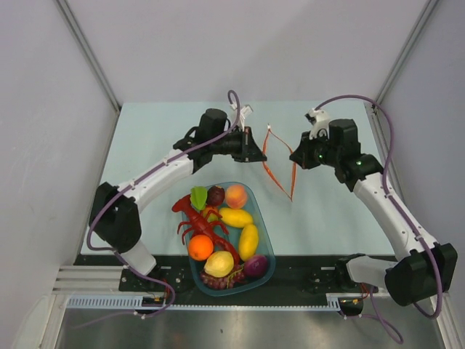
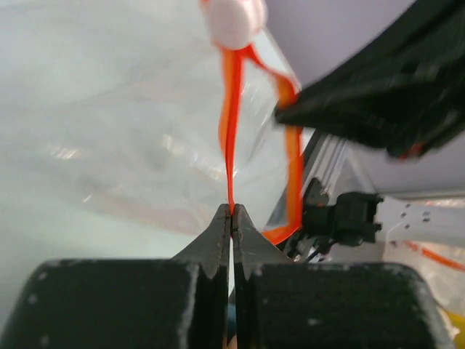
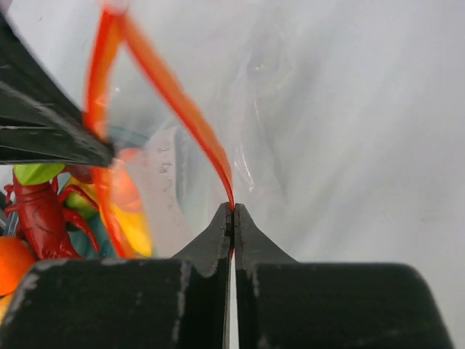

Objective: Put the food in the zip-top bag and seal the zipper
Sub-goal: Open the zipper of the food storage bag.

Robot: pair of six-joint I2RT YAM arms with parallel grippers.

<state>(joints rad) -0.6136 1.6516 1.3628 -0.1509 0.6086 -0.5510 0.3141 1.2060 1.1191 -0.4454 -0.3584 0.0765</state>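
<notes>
The left gripper (image 1: 256, 151) and right gripper (image 1: 298, 160) are each pinching the zipper (image 2: 229, 138), jaws pressed together, holding the bag's (image 2: 109, 145) mouth spread between them. The food (image 1: 236, 217) is lying in the tub (image 1: 269, 241) with the lobster (image 1: 200, 222), near the bag.

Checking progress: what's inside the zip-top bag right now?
No food visible inside: the zip-top bag looks clear where both wrist views show it. Fruits sit in the blue tub with the lobster. The bag's bottom cannot be made out.
</notes>
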